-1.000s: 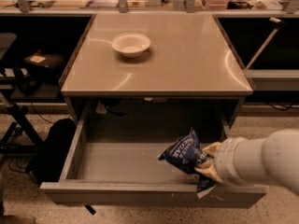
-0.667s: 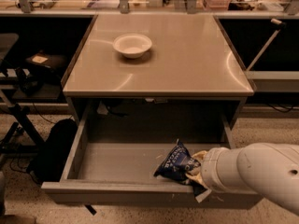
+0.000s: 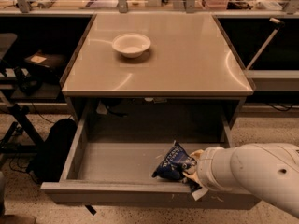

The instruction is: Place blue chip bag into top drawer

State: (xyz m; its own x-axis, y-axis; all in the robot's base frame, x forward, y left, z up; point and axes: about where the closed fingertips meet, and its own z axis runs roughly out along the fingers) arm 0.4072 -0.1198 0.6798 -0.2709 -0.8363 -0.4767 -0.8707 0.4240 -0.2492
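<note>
The blue chip bag (image 3: 171, 164) is crinkled dark blue foil with white lettering. It is tilted over the open top drawer (image 3: 114, 164), near the front right, with its lower end above the rim of the drawer's front panel. My gripper (image 3: 189, 171) reaches in from the right over the drawer's front panel and is shut on the bag's right end. My white arm (image 3: 252, 176) fills the lower right corner and hides the drawer's right front corner.
A white bowl (image 3: 131, 44) sits on the tan tabletop (image 3: 187, 55) above the drawer. A black bag (image 3: 53, 148) lies on the floor left of the drawer. Dark shelving and stands flank the table on both sides.
My gripper has moved left and down with the blue chip bag, bringing it lower over the drawer. The bowl and drawer have not moved.
</note>
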